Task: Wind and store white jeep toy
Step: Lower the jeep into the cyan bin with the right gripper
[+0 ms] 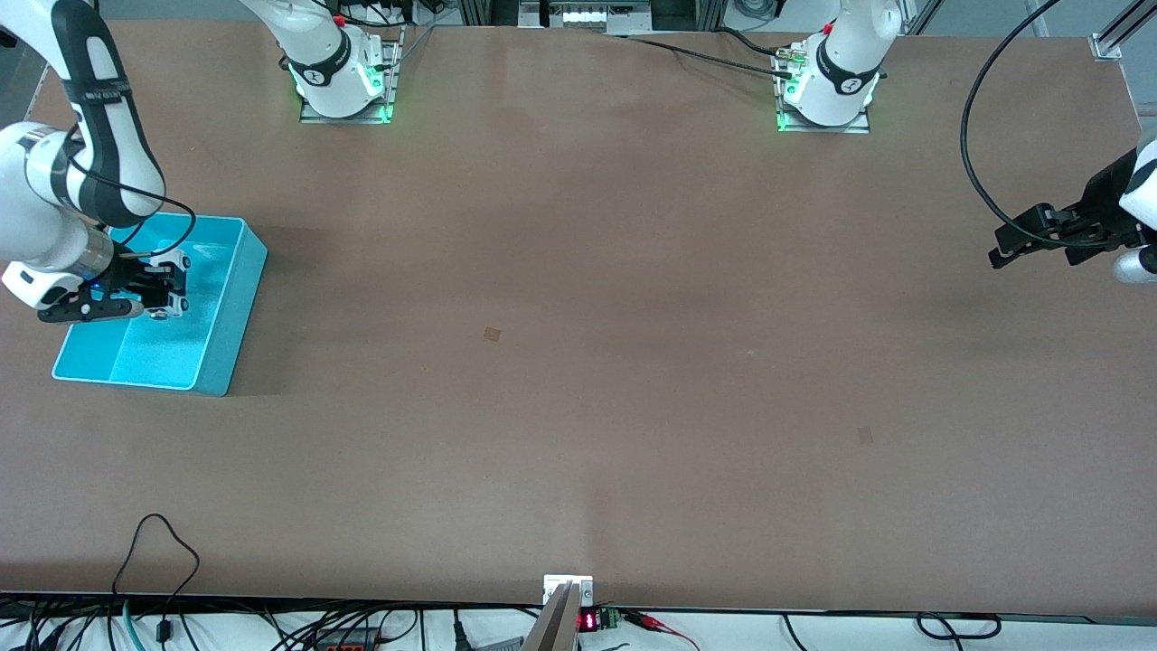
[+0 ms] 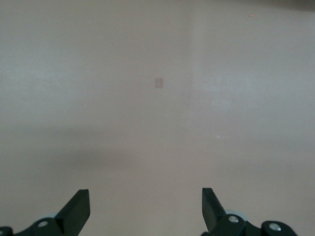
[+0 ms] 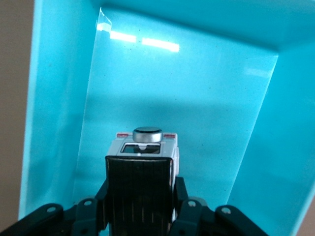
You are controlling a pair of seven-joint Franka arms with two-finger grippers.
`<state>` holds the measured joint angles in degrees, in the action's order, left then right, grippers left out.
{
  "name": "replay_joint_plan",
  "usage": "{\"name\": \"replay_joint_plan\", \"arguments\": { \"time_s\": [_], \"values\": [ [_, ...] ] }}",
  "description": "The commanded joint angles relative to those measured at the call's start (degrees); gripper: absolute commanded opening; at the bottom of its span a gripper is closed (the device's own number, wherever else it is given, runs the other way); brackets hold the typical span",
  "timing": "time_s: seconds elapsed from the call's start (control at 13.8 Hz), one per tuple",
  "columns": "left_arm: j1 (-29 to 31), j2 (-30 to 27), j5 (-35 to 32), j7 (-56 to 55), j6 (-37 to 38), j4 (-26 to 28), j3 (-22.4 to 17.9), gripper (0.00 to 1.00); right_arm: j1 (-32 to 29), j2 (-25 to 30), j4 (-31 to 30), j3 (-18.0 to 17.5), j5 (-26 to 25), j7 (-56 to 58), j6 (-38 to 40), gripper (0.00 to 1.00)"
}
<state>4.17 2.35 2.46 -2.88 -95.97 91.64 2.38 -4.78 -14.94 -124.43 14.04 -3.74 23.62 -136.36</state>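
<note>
The white jeep toy (image 3: 142, 162), boxy with a black roof panel and a round grey knob at one end, is held between my right gripper's fingers. My right gripper (image 1: 165, 289) is shut on it and holds it over the inside of the turquoise bin (image 1: 226, 307). In the front view the toy (image 1: 169, 287) shows small and white between the black fingers. The bin's walls (image 3: 54, 98) fill the right wrist view. My left gripper (image 1: 1003, 251) is open and empty, up over the table near the left arm's end; its wrist view (image 2: 145, 209) shows only bare table.
The brown table (image 1: 578, 362) stretches between the arms, with two small darker patches (image 1: 492, 334) on it. Cables and a small display lie along the table's edge nearest the front camera (image 1: 587, 619).
</note>
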Motion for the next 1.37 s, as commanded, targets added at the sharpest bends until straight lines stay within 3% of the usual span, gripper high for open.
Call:
{"name": "replay_joint_plan", "arguments": {
  "time_s": [0.0, 0.22, 1.3],
  "values": [
    [0.2, -1.1, 0.1, 1.2, -0.3, 0.8, 0.1, 1.0, -0.1, -1.3, -0.9, 0.5, 0.6, 0.1, -3.5, 0.01],
    [-0.1, -1.1, 0.2, 1.3, -0.3, 0.8, -0.8, 1.0, -0.7, -3.5, -1.4, 0.5, 0.7, 0.0, -6.5, 0.01],
    [-0.5, -0.9, 0.2, 0.8, -0.4, 1.0, -1.2, 1.0, -2.0, -7.7, -2.0, -0.1, 3.1, -0.1, -6.6, 0.02]
  ]
}}
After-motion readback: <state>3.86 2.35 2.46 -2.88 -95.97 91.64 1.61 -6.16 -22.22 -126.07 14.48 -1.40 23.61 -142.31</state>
